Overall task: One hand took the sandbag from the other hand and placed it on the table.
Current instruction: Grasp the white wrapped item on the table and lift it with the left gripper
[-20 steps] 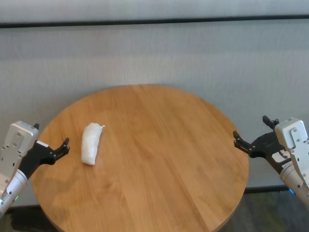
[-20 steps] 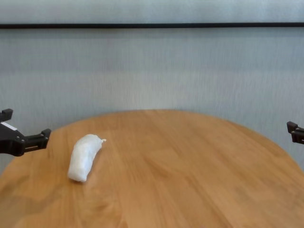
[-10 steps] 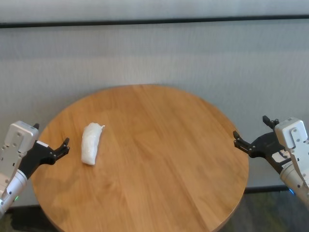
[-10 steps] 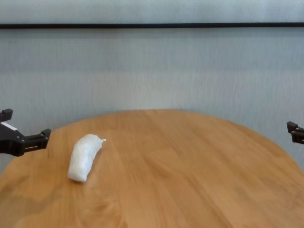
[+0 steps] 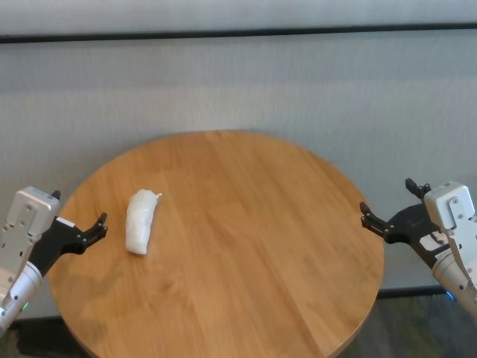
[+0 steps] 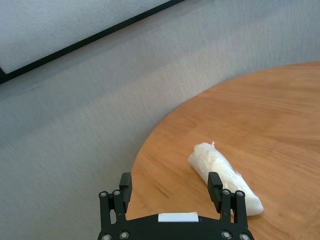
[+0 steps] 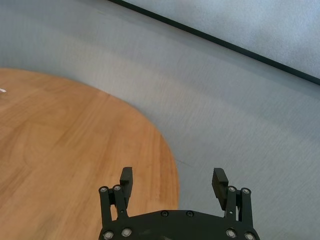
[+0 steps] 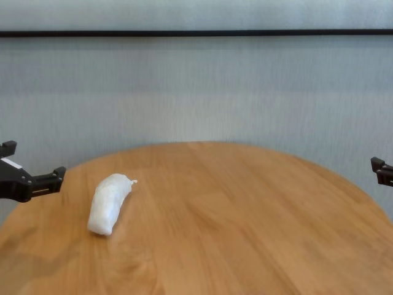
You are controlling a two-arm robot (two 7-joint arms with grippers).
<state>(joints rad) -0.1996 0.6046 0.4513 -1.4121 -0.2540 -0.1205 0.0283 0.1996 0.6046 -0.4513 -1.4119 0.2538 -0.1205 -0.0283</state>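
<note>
The sandbag (image 5: 140, 221), white, oblong and slightly curved, is seen lying on the table (image 5: 246, 246) at its left. The left gripper (image 5: 83, 226) is held apart just beside it; the right gripper (image 5: 389, 209) is spread wide at the right edge.

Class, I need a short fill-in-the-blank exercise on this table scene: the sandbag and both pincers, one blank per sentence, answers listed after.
1. The sandbag lies on the ___.
2. It lies nearer the ___ pincer than the other one.
3. The right pincer, at the table's edge, holds ___.
4. Both pincers have their fingers ___.

Missing words: table; left; nothing; open
</note>
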